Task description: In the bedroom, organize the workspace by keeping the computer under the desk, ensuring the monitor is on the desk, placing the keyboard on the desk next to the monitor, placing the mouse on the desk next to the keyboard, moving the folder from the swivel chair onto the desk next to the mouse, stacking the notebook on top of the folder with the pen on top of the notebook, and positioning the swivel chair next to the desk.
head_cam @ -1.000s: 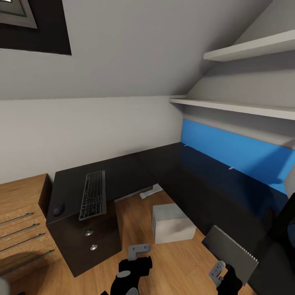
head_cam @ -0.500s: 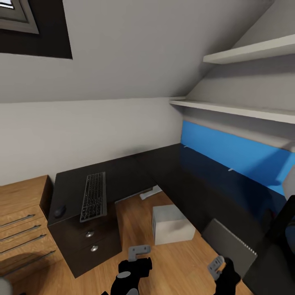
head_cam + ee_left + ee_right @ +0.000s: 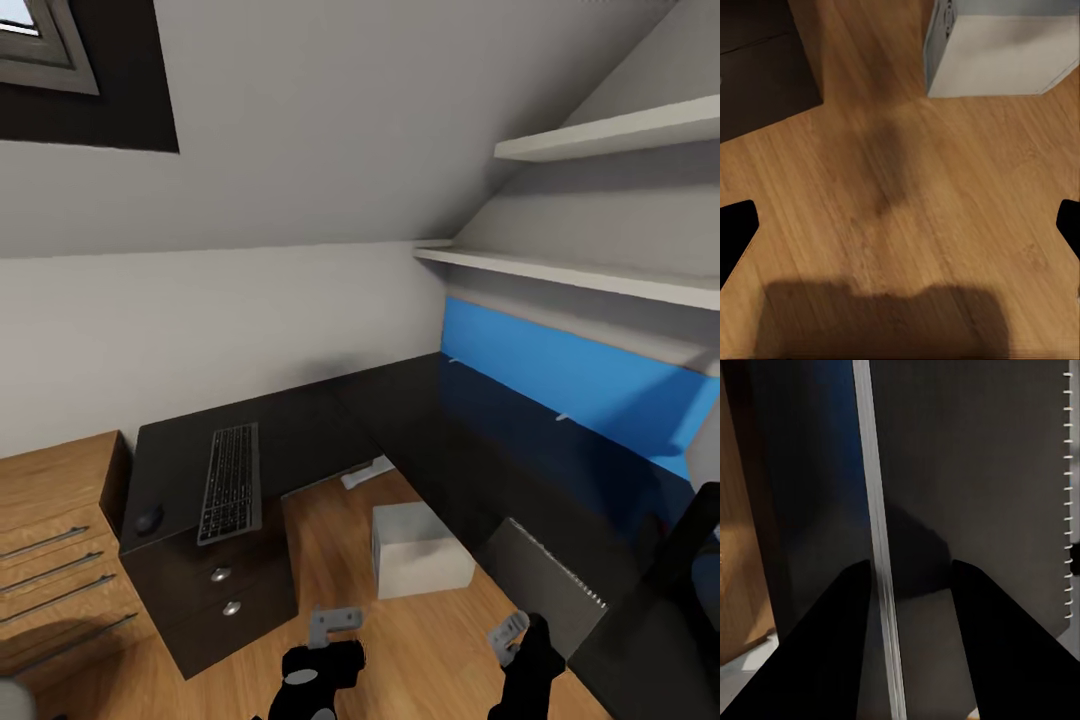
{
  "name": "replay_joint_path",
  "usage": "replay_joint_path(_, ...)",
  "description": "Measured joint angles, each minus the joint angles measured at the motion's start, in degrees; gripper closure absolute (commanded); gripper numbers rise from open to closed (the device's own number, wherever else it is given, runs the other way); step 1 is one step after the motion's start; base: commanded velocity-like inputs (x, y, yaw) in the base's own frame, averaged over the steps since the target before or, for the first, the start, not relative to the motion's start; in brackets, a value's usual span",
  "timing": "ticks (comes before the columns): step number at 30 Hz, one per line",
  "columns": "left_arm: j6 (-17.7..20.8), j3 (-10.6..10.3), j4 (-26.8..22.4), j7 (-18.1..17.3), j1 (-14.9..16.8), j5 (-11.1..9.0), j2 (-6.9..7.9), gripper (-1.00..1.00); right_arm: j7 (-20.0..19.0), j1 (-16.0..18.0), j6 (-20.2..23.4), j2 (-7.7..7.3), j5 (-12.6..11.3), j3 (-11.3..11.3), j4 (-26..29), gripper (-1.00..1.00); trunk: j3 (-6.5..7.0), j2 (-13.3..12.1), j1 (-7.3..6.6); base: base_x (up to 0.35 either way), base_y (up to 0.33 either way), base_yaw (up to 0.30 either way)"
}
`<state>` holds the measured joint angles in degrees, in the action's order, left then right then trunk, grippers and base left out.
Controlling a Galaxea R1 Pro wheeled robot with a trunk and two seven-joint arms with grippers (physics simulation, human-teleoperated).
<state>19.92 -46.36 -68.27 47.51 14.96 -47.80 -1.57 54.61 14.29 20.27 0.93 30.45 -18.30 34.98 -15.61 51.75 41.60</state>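
Plainly, the grey spiral-bound notebook (image 3: 548,575) is the thing to watch: it stands on edge, tilted, at the near right, above the floor and just in front of the right-hand wing of the desk (image 3: 400,420). The right gripper (image 3: 512,640) pinches it from below. In the right wrist view the two dark fingers (image 3: 832,645) sit either side of the cover, low on the sheet. Held that low, I'd guess the tall cover could swing or slide in the grip if the arm moves sharply, or clip the black desk edge on the way up. No blue folder shows on the desk top, so setting the notebook down now might spoil the stacking order. The left gripper (image 3: 335,622) hangs spread wide and empty over the wooden floor (image 3: 900,150), and the pale computer (image 3: 420,550) sits on the floor just beyond it, in the desk's corner space. A careless roll forward could nudge that box. Farther left, the keyboard (image 3: 230,483) lies on the left wing with the dark mouse (image 3: 150,519) beside it, both close to the front edge. A sweeping arm might push either one off.
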Motion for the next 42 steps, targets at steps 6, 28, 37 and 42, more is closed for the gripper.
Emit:
replay_joint_path(6,-0.38,0.52,3.35,0.00,-0.01,-0.01,-0.17,-1.00,0.31,0.01,-1.44,0.36,-0.08,-0.04,-0.09,1.00,1.08,-2.41,-1.32,0.000,0.000,0.187)
replay_joint_path(28,-25.16,-5.13,39.96,-14.58,-0.03,0.31,-0.31,-1.00,3.99,0.01,-1.93,3.11,-0.23,-0.72,-0.79,1.00,1.26,-2.83,-1.55,0.000,0.000,0.270)
replay_joint_path(37,-25.29,-5.21,40.37,-14.66,-0.03,0.33,-0.38,-1.00,3.97,0.01,-1.98,4.12,-0.27,-0.71,-1.30,1.00,1.26,-2.83,-1.55,0.000,0.000,0.273)
replay_joint_path(42,-25.29,-5.21,40.38,-14.66,-0.03,0.35,-0.39,-1.00,3.97,0.01,-1.98,4.33,-0.14,-1.81,-2.56,1.00,1.26,-2.83,-1.55,0.000,0.000,0.273)
